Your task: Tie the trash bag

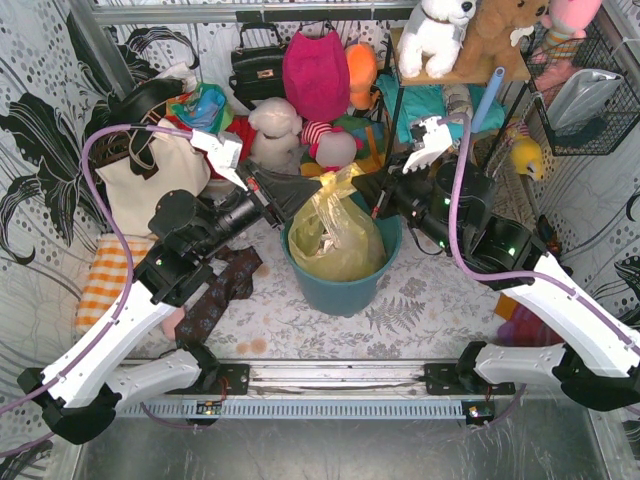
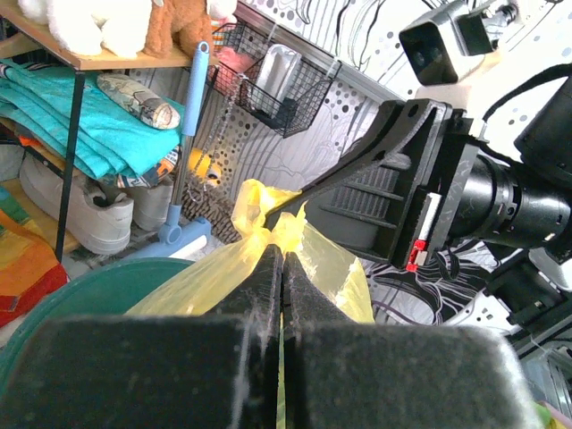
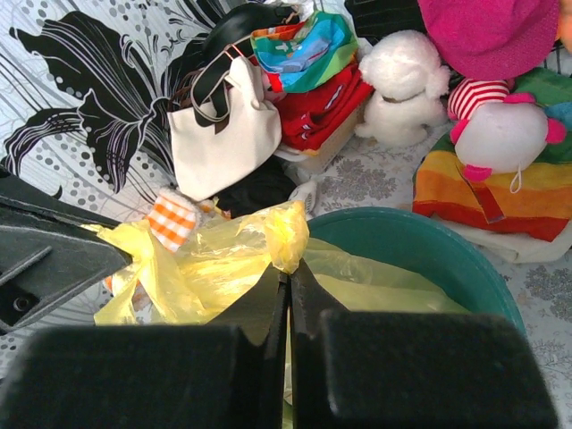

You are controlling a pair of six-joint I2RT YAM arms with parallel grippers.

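Now | left hand (image 2: 282, 268), right hand (image 3: 289, 286): each pinched tight on trash bag (image 1: 340, 240) (inside teal bin (image 1: 345, 292)) | plush toys (image 1: 275, 125) behind

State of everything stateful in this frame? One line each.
teal bin, upright, trash bag inside
trash bag, top bunched and pinched from both sides; knotted or not, cannot tell
left gripper, fingers shut on the bag top
right gripper, fingers shut on the bag top

trash bag (image 1: 338, 238) in bin (image 1: 345, 293), tote (image 1: 150, 185) left
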